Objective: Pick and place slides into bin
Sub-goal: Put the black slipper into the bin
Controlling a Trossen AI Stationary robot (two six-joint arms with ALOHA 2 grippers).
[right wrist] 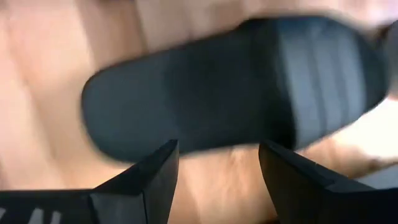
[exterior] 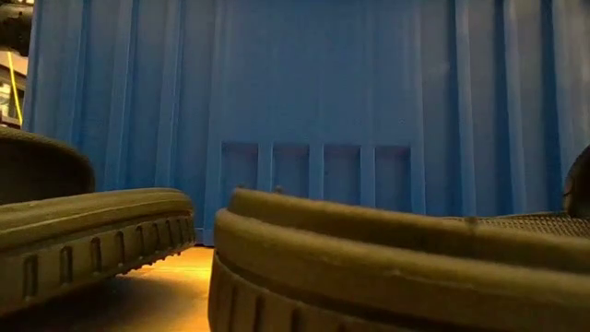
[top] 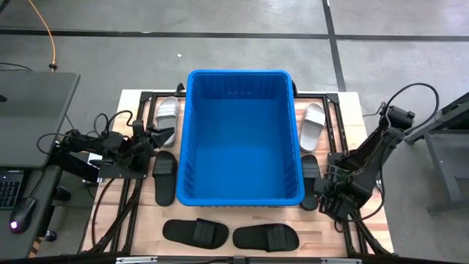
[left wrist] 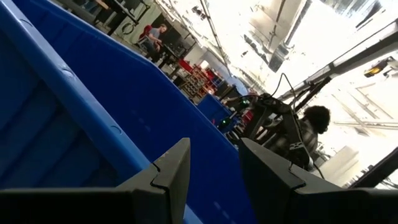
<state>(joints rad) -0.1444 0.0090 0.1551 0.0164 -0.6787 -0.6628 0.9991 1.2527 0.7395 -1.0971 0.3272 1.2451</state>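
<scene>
The blue bin (top: 238,136) stands mid-table. Two pale slides lie flat beside it, one to its left (top: 167,111) and one to its right (top: 313,126). Black slides lie left of the bin (top: 164,176), right of it (top: 309,176) and two at the near edge (top: 194,232) (top: 265,236). My right gripper (top: 322,199) is open over the near end of the right black slide (right wrist: 230,87); its fingers (right wrist: 217,146) hold nothing. My left gripper (top: 160,136) is open and empty, beside the bin's left wall (left wrist: 74,93).
The bin fills the table's middle and its walls rise high beside both grippers. In the low view its near wall (exterior: 304,101) stands behind the two near black slides (exterior: 92,231) (exterior: 396,267). A desk with a keyboard and mouse (top: 29,169) stands left of the table.
</scene>
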